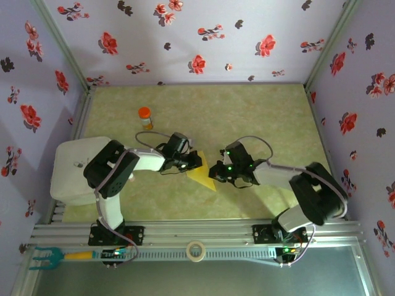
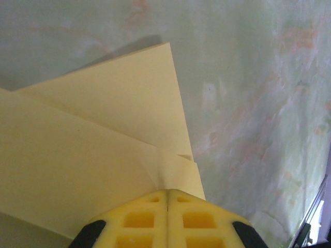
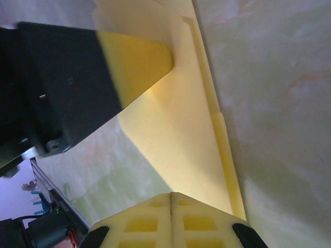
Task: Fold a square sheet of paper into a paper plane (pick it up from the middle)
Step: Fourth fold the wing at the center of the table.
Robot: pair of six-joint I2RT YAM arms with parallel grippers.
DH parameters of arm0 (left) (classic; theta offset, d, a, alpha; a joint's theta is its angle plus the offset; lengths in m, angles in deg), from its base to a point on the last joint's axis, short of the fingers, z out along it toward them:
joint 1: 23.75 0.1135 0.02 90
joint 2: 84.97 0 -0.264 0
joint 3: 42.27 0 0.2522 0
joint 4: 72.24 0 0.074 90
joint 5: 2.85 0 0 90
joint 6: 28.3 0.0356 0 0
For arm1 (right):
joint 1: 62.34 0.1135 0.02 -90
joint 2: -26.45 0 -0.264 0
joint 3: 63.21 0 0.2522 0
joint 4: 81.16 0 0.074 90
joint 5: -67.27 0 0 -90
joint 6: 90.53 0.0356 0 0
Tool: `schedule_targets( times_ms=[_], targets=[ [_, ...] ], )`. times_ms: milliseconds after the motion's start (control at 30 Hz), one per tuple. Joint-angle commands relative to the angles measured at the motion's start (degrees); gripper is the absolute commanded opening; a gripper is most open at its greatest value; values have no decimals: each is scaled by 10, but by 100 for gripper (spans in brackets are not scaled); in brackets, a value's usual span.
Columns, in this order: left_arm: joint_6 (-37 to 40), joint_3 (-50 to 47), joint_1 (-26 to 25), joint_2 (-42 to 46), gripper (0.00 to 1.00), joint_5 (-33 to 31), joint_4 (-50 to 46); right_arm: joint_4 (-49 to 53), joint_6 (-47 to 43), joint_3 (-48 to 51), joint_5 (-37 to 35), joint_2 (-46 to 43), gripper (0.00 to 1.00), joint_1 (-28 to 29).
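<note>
One yellow sheet of paper [image 1: 202, 176], creased to point, at mid-worktop [image 1: 265, 117]. One orange-capped bottle [image 1: 144, 117] stands well apart, far-left; one tape roll [image 1: 196, 251] on near rail. Top view shows those; wrist views show stacked fold layers. My left gripper [image 2: 168, 199]: fingers pressed together, pinching sheet's edge. My right gripper [image 3: 171, 195]: fingers pressed together, empty, at sheet's edge. Right wrist view also shows left gripper's yellow finger on sheet.

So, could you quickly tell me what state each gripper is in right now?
Left gripper: closed, pinching the thin folded yellow paper sheet.
Right gripper: closed, holding nothing.
</note>
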Motion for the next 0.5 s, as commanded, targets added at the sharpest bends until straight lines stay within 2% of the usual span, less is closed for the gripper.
schedule_targets(
  times_ms=[0,267,400,467],
  targets=[
    [37,10,5,-18,4,6,-52,-30,12,-21,21,28,0,-3],
    [38,12,5,-23,4,10,-49,-27,3,-29,27,66,0,-1],
    [36,15,5,-15,4,14,-48,1,-3,-10,2,84,0,-1],
    [35,25,5,-7,6,16,-54,-19,17,12,0,90,0,-1]
  ],
)
